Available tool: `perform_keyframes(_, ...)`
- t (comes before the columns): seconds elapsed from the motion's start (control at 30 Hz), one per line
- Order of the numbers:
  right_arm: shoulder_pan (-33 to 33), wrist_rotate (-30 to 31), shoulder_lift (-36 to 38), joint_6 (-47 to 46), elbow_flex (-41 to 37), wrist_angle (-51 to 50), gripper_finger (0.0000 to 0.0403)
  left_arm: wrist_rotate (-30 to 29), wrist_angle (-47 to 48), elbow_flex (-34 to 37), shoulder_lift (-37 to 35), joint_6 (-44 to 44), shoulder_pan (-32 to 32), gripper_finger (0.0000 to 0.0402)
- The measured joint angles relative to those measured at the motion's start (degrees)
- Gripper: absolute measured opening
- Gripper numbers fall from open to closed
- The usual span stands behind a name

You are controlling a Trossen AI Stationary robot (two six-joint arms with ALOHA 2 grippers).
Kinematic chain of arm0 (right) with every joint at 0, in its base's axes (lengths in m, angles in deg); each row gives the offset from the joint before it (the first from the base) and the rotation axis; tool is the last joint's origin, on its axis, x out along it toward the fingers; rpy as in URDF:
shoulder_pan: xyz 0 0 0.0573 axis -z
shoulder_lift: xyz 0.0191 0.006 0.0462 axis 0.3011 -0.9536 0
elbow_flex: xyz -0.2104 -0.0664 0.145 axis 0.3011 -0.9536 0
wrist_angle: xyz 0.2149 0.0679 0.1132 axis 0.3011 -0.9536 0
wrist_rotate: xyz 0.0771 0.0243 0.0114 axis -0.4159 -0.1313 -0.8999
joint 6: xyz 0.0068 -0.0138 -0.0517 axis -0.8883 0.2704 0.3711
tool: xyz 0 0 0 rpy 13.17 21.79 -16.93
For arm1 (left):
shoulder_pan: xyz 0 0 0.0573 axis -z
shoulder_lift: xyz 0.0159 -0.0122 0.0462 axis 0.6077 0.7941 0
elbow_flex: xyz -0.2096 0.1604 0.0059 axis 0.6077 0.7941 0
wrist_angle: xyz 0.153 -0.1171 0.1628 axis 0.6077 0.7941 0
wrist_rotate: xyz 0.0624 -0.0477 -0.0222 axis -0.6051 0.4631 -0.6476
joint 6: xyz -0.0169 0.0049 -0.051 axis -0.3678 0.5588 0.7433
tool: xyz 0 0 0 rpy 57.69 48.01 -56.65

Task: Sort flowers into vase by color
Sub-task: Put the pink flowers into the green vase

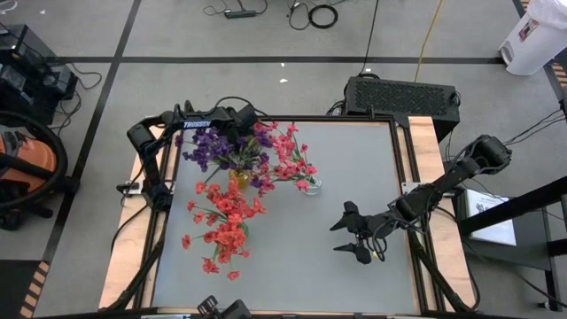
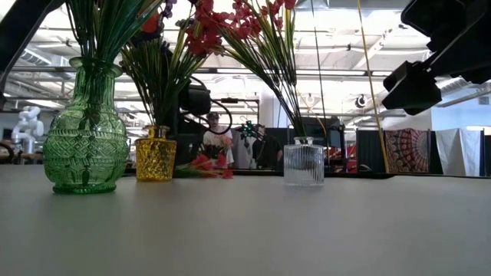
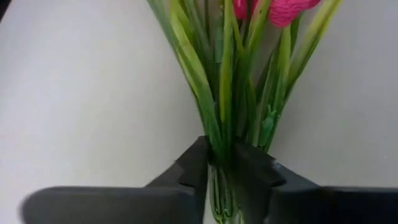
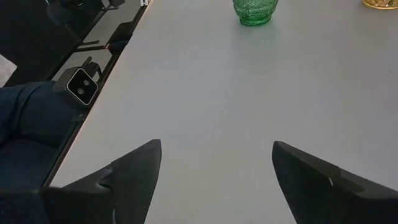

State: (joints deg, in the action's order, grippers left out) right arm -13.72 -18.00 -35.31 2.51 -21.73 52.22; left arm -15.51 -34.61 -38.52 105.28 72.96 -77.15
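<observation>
Both arms are dark, near-black — jointed links with black cables trailing from their bases. The left arm (image 1: 190,121) carries pale lettering; the right gripper (image 4: 214,171) has broad, wedge-shaped matte fingers (image 4: 134,168).

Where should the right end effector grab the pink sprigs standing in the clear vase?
On the bunched stems just above the clear vase's mouth, where they run near upright and close together. Come from the open table side where the right end effector hovers; the yellow vase crowds the other side.

Left end effector (image 3: 221,165) clamped — right end effector (image 1: 354,235) spread.
</observation>
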Motion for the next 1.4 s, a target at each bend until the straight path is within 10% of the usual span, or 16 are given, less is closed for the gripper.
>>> perform_keyframes(0.17, 0.0, 0.0, 0.0, -1.0, 0.0, 0.0, 0.0299, -0.1, 1.2, 0.0, -0.1, -1.3, 0.0, 0.0011)
perform_keyframes(0.57, 0.0, 0.0, 0.0, -1.4, 0.0, 0.0, 0.0299, -3.5, 6.8, -2.3, -4.5, -1.6, 0.2, 0.0005)
perform_keyframes(1.4, 0.0, 0.0, 0.0, -2.9, 0.0, 0.0, 0.0299, -3.4, -1.6, -2.6, -46.9, -7.5, 0.2, 0.0002)
